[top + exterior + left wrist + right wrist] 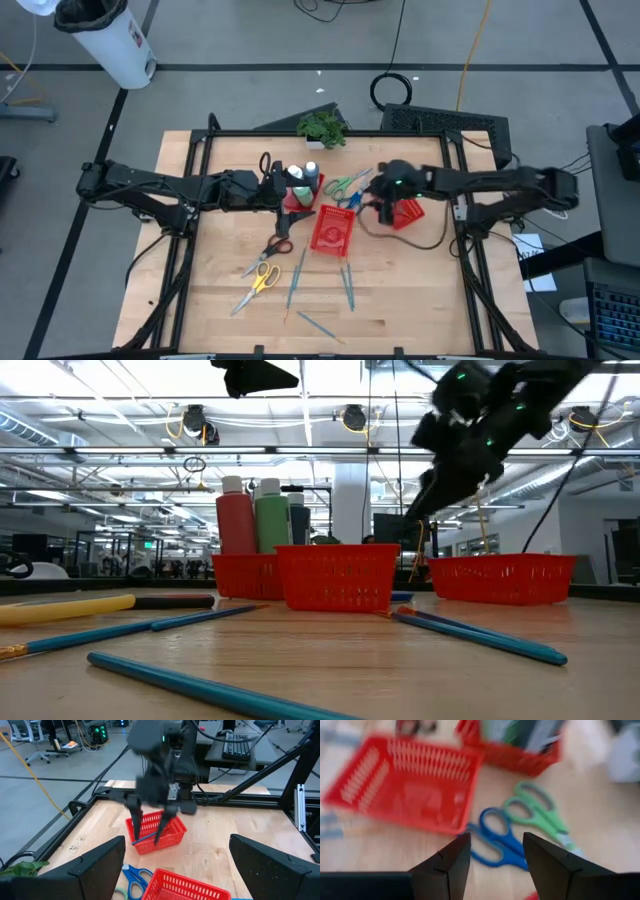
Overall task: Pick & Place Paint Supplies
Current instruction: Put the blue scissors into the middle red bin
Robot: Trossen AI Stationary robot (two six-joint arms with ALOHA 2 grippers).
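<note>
I log the right gripper [492, 857], fingers parted and empty, above blue-handled metal scissors [500, 840] lying beside green-handled scissors [537, 815] on the pale wooden tabletop [400, 290]. Left gripper [283, 190]: wide open at the bottle tray. Red mesh plastic tray [405, 780] adjacent; open workshop hall behind.

Three red trays [332, 230], four scissors [262, 279]

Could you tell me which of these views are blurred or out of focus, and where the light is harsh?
Right wrist view: motion-smeared throughout, so the red tray, blue scissors and green scissors look soft. Left wrist view: the right gripper is slightly blurred, the table sharp. Low view: the near brush is out of focus and the ceiling lights are bright behind the dark arm. High view: evenly lit.
</note>
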